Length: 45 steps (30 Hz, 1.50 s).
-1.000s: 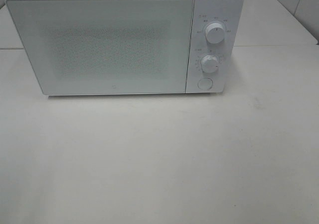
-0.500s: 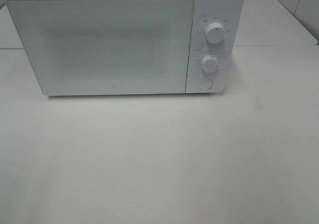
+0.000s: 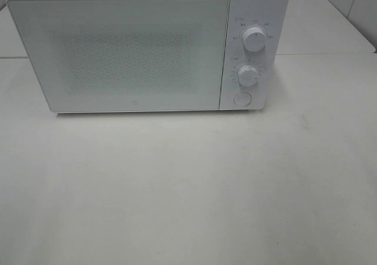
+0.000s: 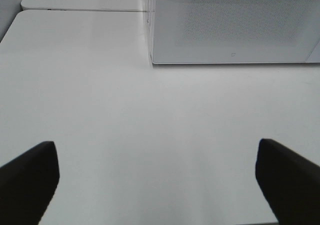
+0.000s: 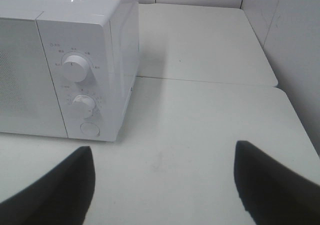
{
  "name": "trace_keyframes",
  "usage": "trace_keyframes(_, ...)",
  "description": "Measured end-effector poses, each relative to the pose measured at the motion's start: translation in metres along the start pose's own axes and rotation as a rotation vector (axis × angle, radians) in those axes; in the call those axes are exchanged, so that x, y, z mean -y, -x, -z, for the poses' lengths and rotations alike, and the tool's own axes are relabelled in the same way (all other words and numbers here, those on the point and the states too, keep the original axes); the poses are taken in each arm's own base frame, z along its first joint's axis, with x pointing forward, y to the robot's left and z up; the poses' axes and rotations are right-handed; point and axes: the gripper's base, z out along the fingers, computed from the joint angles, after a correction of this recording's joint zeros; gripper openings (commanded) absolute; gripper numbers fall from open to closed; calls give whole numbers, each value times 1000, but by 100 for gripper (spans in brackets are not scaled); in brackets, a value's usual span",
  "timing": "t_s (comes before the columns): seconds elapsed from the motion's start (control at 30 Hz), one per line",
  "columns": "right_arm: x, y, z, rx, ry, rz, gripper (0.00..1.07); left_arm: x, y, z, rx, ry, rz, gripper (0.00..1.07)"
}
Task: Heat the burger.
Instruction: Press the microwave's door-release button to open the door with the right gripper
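Note:
The burger is out of view in every frame. A white microwave (image 3: 147, 47) stands at the back of the table with its door (image 3: 121, 53) closed; nothing shows through the frosted door. Two white knobs (image 3: 254, 39) (image 3: 248, 75) and a round button (image 3: 241, 99) sit on its right panel. Neither arm appears in the high view. My left gripper (image 4: 157, 177) is open over bare table in front of the microwave (image 4: 235, 25), holding nothing. My right gripper (image 5: 165, 180) is open too, empty, low over the table right of the control panel (image 5: 80, 92).
The white table (image 3: 188, 188) stretches in front of the microwave. A seam joins a second tabletop (image 5: 200, 40) behind. A tiled wall (image 5: 295, 50) stands along the right edge of the table.

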Motion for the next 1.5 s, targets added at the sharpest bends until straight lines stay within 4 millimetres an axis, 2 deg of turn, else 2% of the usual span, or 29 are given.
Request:
trace_keyframes(0.03, 0, -3, -9, 25, 1, 0, 75, 0, 0, 0, 0, 0, 0, 100)
trace_keyframes(0.27, -1, -11, -33, 64, 3, 1, 75, 0, 0, 0, 0, 0, 0, 100)
trace_keyframes(0.33, -1, -14, -46, 63, 4, -6, 75, 0, 0, 0, 0, 0, 0, 100)
trace_keyframes(0.5, -1, -14, -62, 66, 5, -7, 75, 0, 0, 0, 0, 0, 0, 100)
trace_keyframes(0.87, 0, -20, -114, 125, -11, -38, 75, 0, 0, 0, 0, 0, 0, 100)
trace_keyframes(1.3, 12, -37, -151, 149, -140, -34, 75, 0, 0, 0, 0, 0, 0, 100)
trace_keyframes(1.5, 2, -46, -162, 135, -143, -45, 75, 0, 0, 0, 0, 0, 0, 100)
